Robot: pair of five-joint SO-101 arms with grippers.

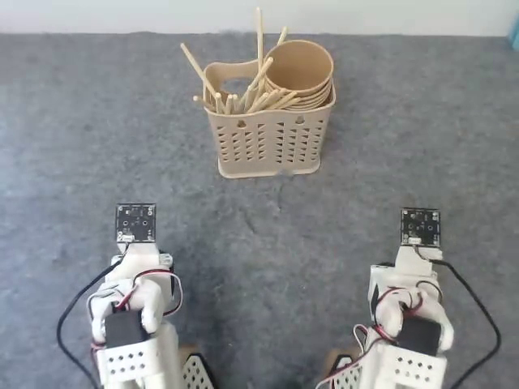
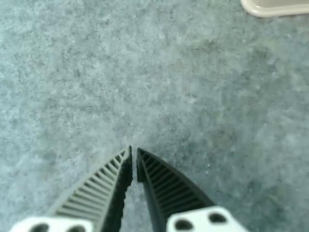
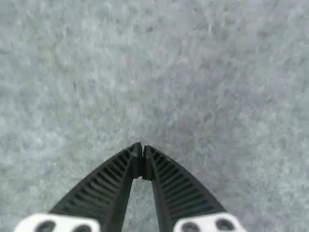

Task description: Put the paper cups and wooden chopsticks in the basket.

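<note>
A beige slotted basket [image 1: 272, 142] stands at the far middle of the grey carpet. Stacked paper cups [image 1: 302, 73] sit in its right half, tilted toward the camera. Several wooden chopsticks [image 1: 243, 91] lean in its left half, some poking above the rim. Both arms are folded back at the near edge, well short of the basket. My left gripper [image 2: 133, 153] is shut with nothing in it, above bare carpet. My right gripper [image 3: 142, 150] is shut and holds nothing. A corner of the basket [image 2: 275, 7] shows in the left wrist view.
Grey carpet [image 1: 259, 235] covers the whole table between the arms and the basket. The left arm's body [image 1: 134, 312] and the right arm's body [image 1: 409, 316] sit at the near edge, with cables looping beside them.
</note>
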